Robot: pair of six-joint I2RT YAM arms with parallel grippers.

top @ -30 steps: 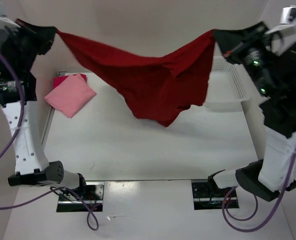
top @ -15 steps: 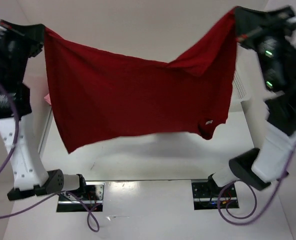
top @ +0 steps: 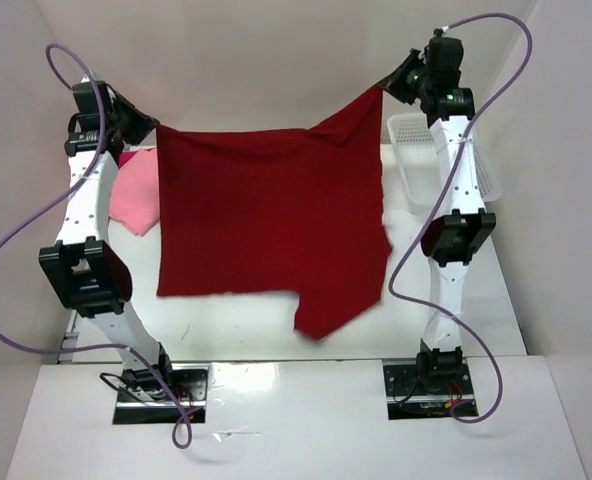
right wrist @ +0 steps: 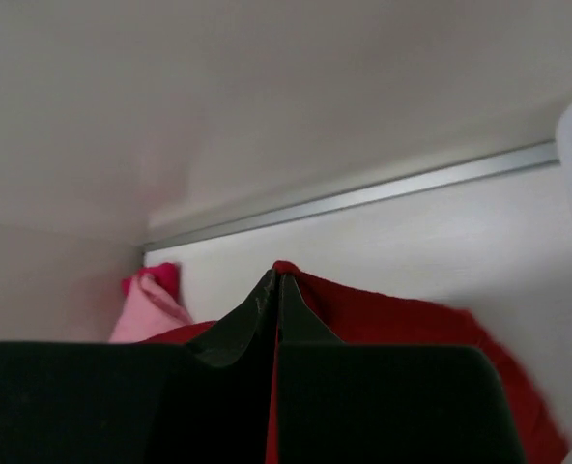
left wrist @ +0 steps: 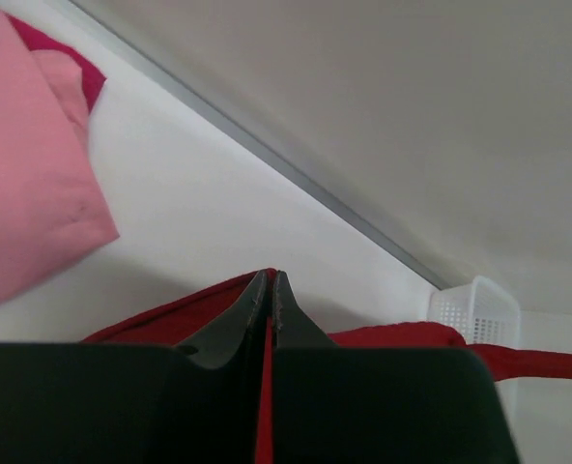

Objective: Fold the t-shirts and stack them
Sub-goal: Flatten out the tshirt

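From the overhead view, your two arms hold the dark crimson t-shirt [top: 271,220] spread like a curtain above the table [top: 226,325]. Your left gripper [top: 148,128] pinches its top left corner and your right gripper [top: 386,88] pinches its top right corner, which sits farther back. The lower right part of the shirt hangs nearer to you than the rest of the hem. The folded light pink t-shirt [top: 131,200] lies on the far left of the table, with a sliver of the magenta t-shirt [top: 128,158] showing behind it. A white lattice basket [top: 416,135] stands at the far right.

From your left wrist, the gripper [left wrist: 270,280] fingers are pressed together with crimson cloth [left wrist: 170,314] clamped between them. The pink shirt [left wrist: 25,174] lies on the magenta one [left wrist: 88,82] at the left, and the basket [left wrist: 474,309] sits far right.

From your right wrist, the gripper [right wrist: 274,280] fingers are likewise closed on crimson cloth [right wrist: 392,329]. The pink [right wrist: 156,314] and magenta [right wrist: 156,280] shirts show at the far left.
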